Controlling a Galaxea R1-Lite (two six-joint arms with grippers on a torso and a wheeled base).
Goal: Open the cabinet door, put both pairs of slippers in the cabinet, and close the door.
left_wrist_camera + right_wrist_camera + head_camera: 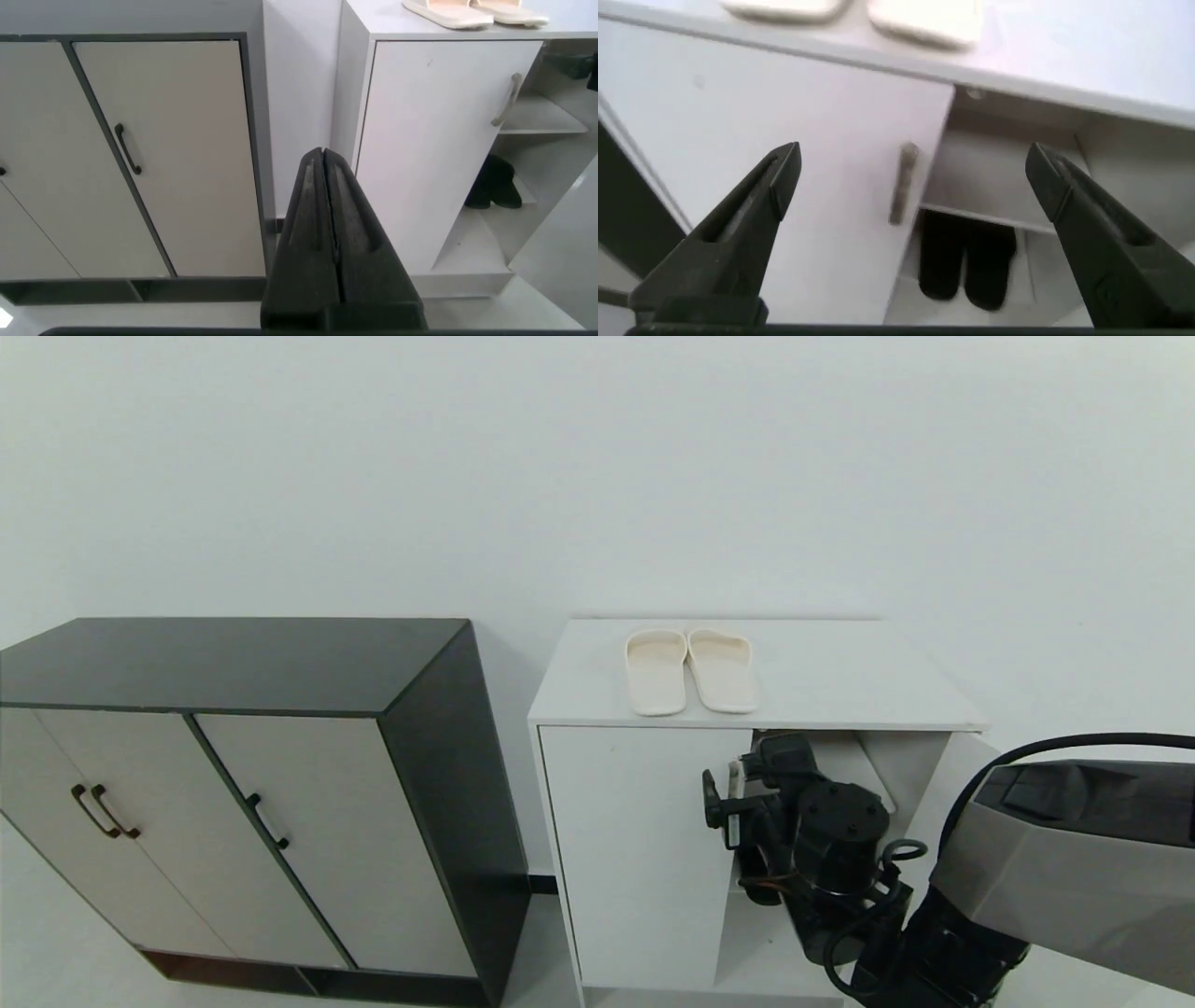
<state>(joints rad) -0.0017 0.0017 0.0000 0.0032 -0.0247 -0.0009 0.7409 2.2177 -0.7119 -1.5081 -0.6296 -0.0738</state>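
A cream pair of slippers (691, 670) lies on top of the white cabinet (635, 859). The cabinet's right door (948, 784) is swung open and its left door is closed. A black pair of slippers (966, 261) stands on the lower shelf inside, also seen in the left wrist view as the black pair (495, 182). My right gripper (738, 779) hangs open in front of the opening, close to the left door's handle (901, 182), with nothing between its fingers (771, 177). My left gripper (325, 168) is shut and empty, low and well back from both cabinets.
A dark-topped cabinet (233, 784) with grey doors and black handles stands left of the white one, with a narrow gap between them. A plain white wall runs behind both. An upper shelf (542, 117) crosses the open compartment.
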